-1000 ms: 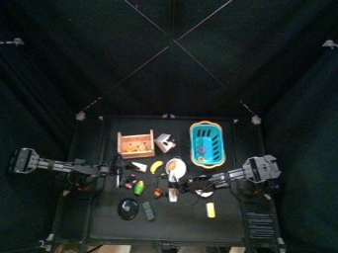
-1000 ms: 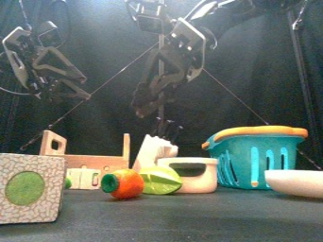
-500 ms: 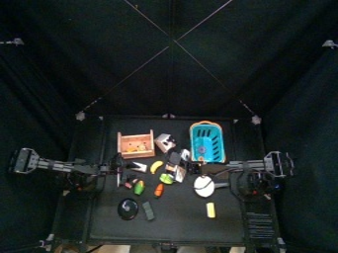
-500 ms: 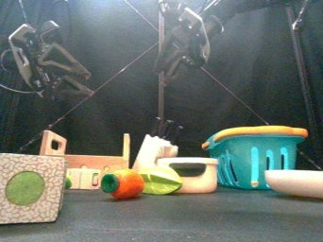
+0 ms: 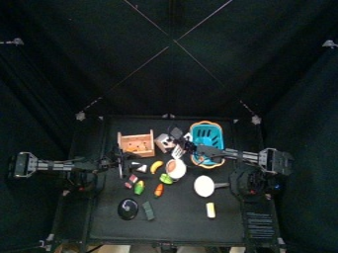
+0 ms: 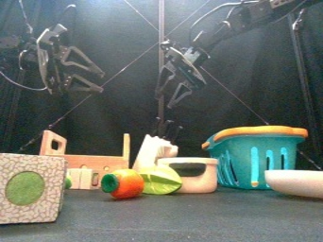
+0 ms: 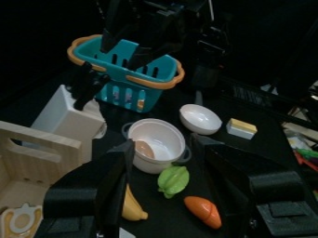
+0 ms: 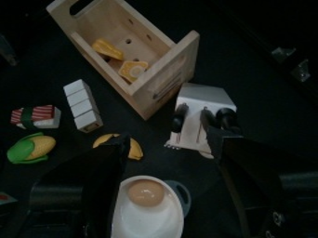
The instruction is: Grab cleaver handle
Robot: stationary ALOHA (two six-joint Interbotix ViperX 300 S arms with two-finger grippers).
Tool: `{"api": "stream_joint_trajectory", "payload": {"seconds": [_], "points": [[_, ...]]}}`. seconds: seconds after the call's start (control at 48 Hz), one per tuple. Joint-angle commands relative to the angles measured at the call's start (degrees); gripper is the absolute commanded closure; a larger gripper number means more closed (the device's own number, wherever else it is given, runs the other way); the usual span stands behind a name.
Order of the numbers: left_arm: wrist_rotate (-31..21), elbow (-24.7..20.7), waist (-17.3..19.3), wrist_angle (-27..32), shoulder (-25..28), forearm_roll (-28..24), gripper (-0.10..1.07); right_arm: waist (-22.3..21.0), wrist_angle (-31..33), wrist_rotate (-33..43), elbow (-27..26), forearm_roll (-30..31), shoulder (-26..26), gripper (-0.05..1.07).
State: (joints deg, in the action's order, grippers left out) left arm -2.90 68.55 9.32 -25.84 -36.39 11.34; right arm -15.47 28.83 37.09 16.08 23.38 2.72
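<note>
The cleaver handle (image 8: pixel 187 115) stands untouched in a white knife block (image 8: pixel 199 115), at three o'clock of the wooden crate (image 8: pixel 128 46); the right gripper (image 8: pixel 155 165) hovers above, jaws spread wide and empty; descent and grasp remain; the left gripper (image 7: pixel 162 160) waits apart, also unclenched.

Cleaver handle not distinguishable among dark handles in knife block (image 8: pixel 199 119); block half hidden behind green wedge (image 6: pixel 161 181) in front view; bowl (image 6: pixel 296 181) cropped by frame edge.

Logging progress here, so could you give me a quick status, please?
Right gripper open above knife block. Cleaver handle not yet grabbed. Left gripper open. Nothing in the way.
</note>
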Motion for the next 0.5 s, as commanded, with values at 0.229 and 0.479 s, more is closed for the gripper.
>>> {"api": "stream_joint_trajectory", "payload": {"seconds": [0.229,0.479], "points": [[0.0,0.62,0.0,-0.79,-0.09,-0.18,0.1,-0.18,5.89,-0.09,-8.09,2.55,-6.5,0.06],[0.0,1.41,-0.18,-0.79,-1.05,-0.09,0.1,0.18,10.11,0.0,-9.49,3.6,-7.21,0.06]]}}
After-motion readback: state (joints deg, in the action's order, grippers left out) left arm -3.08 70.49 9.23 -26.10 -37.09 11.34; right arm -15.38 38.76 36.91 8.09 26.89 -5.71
